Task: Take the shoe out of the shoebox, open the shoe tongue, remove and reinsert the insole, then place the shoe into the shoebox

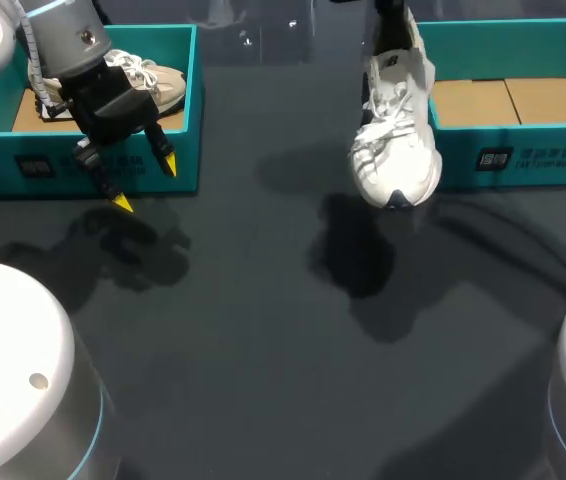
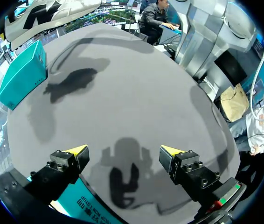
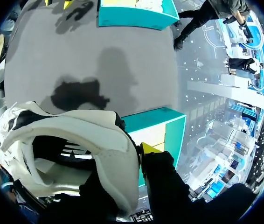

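Observation:
A white laced shoe (image 1: pixel 395 140) hangs toe-down above the table, just left of the right teal shoebox (image 1: pixel 508 150). That box shows only its bare cardboard floor. My right gripper (image 3: pixel 128 156) is shut on the shoe's heel collar (image 3: pixel 108 154). One yellow fingertip (image 3: pixel 149 148) shows outside the collar, and the other is hidden inside the shoe. My left gripper (image 1: pixel 145 182) hangs open and empty over the front wall of the left teal shoebox (image 1: pixel 178 170). In the left wrist view the left gripper (image 2: pixel 123 151) holds nothing, with dark table ahead of it.
A beige shoe (image 1: pixel 153 85) lies in the left shoebox. The dark table (image 1: pixel 263 350) stretches between the two boxes. My arms' white bases (image 1: pixel 13 370) fill the near corners.

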Action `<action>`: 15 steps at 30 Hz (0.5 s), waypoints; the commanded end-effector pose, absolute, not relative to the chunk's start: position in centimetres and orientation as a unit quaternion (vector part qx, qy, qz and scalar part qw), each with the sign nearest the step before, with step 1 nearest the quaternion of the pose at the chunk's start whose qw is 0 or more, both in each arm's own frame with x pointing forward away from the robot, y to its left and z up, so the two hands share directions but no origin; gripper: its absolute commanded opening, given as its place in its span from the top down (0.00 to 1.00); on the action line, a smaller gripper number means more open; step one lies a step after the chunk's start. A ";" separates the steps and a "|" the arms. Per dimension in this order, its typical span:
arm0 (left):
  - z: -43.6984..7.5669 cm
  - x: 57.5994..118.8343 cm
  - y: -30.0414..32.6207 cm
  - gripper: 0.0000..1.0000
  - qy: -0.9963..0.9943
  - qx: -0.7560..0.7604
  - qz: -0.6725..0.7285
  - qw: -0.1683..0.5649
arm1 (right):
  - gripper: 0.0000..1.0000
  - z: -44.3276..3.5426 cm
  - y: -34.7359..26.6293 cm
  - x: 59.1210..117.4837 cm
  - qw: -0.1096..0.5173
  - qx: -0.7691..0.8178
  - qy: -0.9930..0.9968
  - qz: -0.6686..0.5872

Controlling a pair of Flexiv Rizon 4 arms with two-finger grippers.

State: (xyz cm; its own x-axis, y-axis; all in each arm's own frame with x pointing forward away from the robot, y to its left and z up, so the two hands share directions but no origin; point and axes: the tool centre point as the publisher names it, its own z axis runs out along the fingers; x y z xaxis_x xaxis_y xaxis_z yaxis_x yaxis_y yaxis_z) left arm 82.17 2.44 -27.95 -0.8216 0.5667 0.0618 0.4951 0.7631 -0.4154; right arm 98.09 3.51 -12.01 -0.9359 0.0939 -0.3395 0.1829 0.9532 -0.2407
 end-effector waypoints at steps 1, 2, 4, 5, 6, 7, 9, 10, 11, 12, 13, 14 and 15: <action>-27.9 82.2 2.5 0.00 -0.934 -0.285 0.193 0.092 | 1.00 -11.0 -1.7 99.2 0.176 0.065 0.975 -0.120; -27.9 82.2 2.5 0.00 -0.934 -0.285 0.193 0.092 | 1.00 -10.8 -2.9 99.8 0.177 0.063 0.975 -0.121; -27.9 82.2 2.5 0.00 -0.934 -0.285 0.193 0.092 | 1.00 -10.6 -5.1 101.3 0.185 0.054 0.974 -0.121; -27.9 82.2 2.5 0.00 -0.934 -0.285 0.193 0.092 | 1.00 -10.4 -6.0 102.0 0.185 0.052 0.973 -0.126; -27.9 82.2 2.5 0.00 -0.934 -0.285 0.193 0.092 | 1.00 -10.3 -7.0 102.7 0.187 0.046 0.973 -0.128; -27.9 82.2 2.5 0.00 -0.934 -0.285 0.193 0.092 | 1.00 -10.2 -8.0 103.4 0.193 0.044 0.972 -0.124; -27.9 82.2 2.5 0.00 -0.934 -0.285 0.193 0.092 | 1.00 -10.1 -9.8 104.7 0.197 0.035 0.972 -0.122; -27.9 82.2 2.5 0.00 -0.934 -0.285 0.193 0.092 | 1.00 -10.1 -10.8 105.3 0.200 0.035 0.972 -0.115; -27.9 82.2 2.5 0.00 -0.934 -0.285 0.193 0.092 | 1.00 -10.2 -11.6 105.8 0.200 0.035 0.972 -0.114; -27.9 82.2 2.5 0.00 -0.934 -0.285 0.193 0.092 | 1.00 -10.2 -12.3 106.3 0.200 0.034 0.972 -0.115; -27.9 82.2 2.5 0.00 -0.934 -0.285 0.193 0.092 | 1.00 -10.3 -13.1 106.8 0.203 0.031 0.973 -0.110; -27.9 82.2 2.5 0.00 -0.934 -0.285 0.193 0.092 | 1.00 -10.3 -13.8 107.3 0.202 0.028 0.973 -0.111; -27.9 82.2 2.5 0.00 -0.934 -0.285 0.193 0.092 | 1.00 -10.4 -14.6 107.8 0.203 0.025 0.972 -0.112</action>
